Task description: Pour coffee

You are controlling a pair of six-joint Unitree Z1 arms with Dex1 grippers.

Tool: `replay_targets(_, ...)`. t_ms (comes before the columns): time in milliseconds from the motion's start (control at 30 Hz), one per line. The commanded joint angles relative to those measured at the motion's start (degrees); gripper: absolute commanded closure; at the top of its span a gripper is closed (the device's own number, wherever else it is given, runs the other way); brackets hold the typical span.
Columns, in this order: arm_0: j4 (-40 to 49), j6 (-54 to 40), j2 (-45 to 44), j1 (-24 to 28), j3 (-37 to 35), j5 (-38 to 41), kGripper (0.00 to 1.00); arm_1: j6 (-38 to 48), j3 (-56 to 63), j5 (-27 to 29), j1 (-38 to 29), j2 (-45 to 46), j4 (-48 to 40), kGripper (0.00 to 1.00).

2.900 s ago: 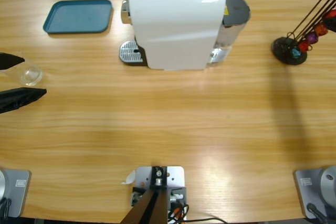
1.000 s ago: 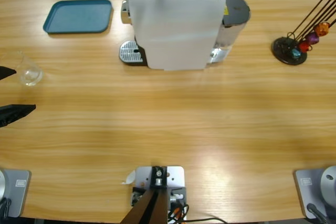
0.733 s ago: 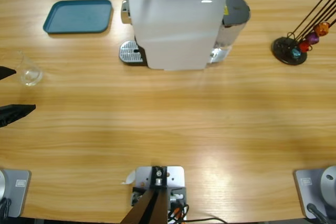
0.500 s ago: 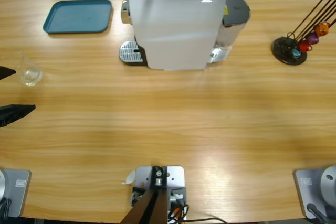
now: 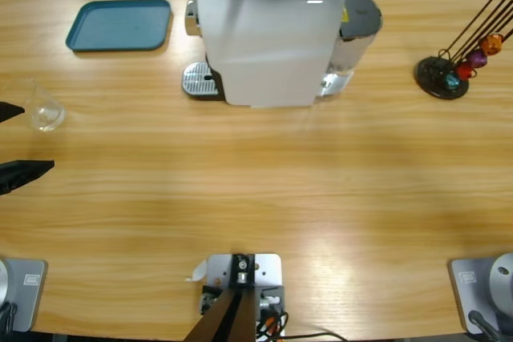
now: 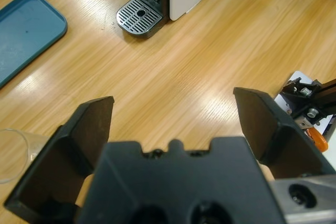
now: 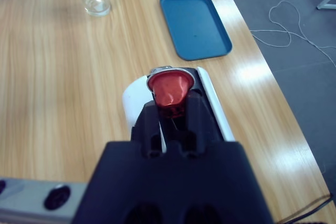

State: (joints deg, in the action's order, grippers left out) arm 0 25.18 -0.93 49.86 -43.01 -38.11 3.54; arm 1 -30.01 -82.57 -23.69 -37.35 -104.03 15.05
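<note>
While hovering over the top of the white coffee machine [image 5: 268, 38], right gripper [image 7: 170, 109] clamped on a red capsule [image 7: 169, 93]. Left gripper [image 6: 173, 116] spread wide, nothing between. Clear glass tumbler [image 5: 44, 110] upright near the table's [image 5: 280, 190] left edge; coffee impossible to make out.

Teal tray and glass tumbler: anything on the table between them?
Nothing. In the high view only bare wood separates the teal tray from the glass tumbler; the right wrist view shows the same.

My left gripper [image 6: 173, 124] sits at the table's left edge, jaws spread wide. My right gripper [image 7: 170, 109] is pinched on a red capsule [image 7: 170, 94].
</note>
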Motion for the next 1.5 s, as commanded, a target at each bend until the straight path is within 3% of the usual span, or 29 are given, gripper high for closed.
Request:
replay_targets(33, 0.8, -0.3, -1.4, 0.2, 2.4, 0.6, 0.009, 0.5, 1.9, 2.1, 0.9, -3.4, -0.1, 1.000)
replay_targets(133, 0.7, -0.3, -1.4, 0.2, 2.4, 0.6, 0.009, 0.6, 2.1, 2.7, 0.9, -3.2, 0.4, 1.000)
replay_targets(167, 0.7, -0.3, -1.4, 0.2, 2.4, 0.6, 0.009, 0.6, 2.1, 2.9, 0.9, -3.1, 0.7, 0.944)
replay_targets(300, 0.7, -0.2, -1.6, 0.2, 2.4, 0.6, 0.009, 0.6, 2.6, 4.4, 0.9, -2.7, 0.9, 0.563)
replay_targets(367, 0.7, -0.2, -1.7, 0.2, 2.4, 0.5, 0.009, 0.8, 2.7, 5.6, 0.9, -2.4, 0.8, 0.270)
replay_targets(400, 0.7, -0.2, -1.8, 0.2, 2.4, 0.5, 0.012, 0.8, 2.7, 5.8, 0.8, -2.2, 0.7, 0.180)
replay_targets(467, 0.7, -0.2, -1.8, 0.2, 2.4, 0.5, 0.013, 0.9, 2.8, 6.2, 0.7, -1.7, 0.5, 0.056)
replay_targets(500, 0.7, -0.2, -1.7, 0.2, 2.4, 0.5, 0.013, 1.0, 2.7, 6.5, 0.6, -1.3, 0.4, 0.050)
replay_targets(633, 0.7, -0.1, -1.6, 0.2, 2.4, 0.5, 0.013, 1.3, 2.2, 7.0, -0.5, 1.0, 0.3, 0.061)
replay_targets(700, 0.6, -0.1, -1.6, 0.2, 2.3, 0.5, 0.013, 2.0, 2.0, 6.5, -1.8, 2.4, 0.3, 0.122)
replay_targets(767, 0.5, -0.1, -1.5, 0.2, 2.3, 0.2, 0.013, 3.8, 1.9, 6.1, -4.4, 4.3, 0.3, 0.245)
replay_targets(800, 0.5, 0.0, -1.5, 0.2, 2.2, 0.2, 0.013, 6.6, 1.9, 6.0, -5.8, 5.3, 0.4, 0.252)
replay_targets(833, 0.5, 0.0, -1.6, 0.2, 2.1, 0.1, 0.013, 9.1, 2.0, 6.1, -7.3, 6.4, 0.6, 0.328)
replay_targets(967, 0.7, 0.0, -2.0, 0.2, 1.9, 0.2, 0.013, 14.6, 3.6, 9.0, -11.3, 10.6, 1.6, 0.832)
replay_targets(1033, 0.8, 0.0, -2.0, 0.2, 1.9, 0.3, 0.012, 17.4, 6.6, 10.3, -12.3, 13.4, 1.4, 0.997)
replay_targets(1267, 0.8, 0.4, -2.6, 0.2, 1.3, 0.1, 0.004, 36.9, 23.8, 24.5, -13.4, 27.9, -4.0, 1.000)
replay_targets(1400, 0.7, 2.1, -2.4, 0.2, 0.9, 0.1, 0.004, 46.6, 28.9, 34.8, -13.4, 30.8, -5.8, 1.000)
replay_targets(1500, 0.7, 3.0, -2.9, 0.2, 0.4, 0.1, 0.004, 48.9, 28.2, 42.1, -13.3, 29.6, -9.1, 1.000)
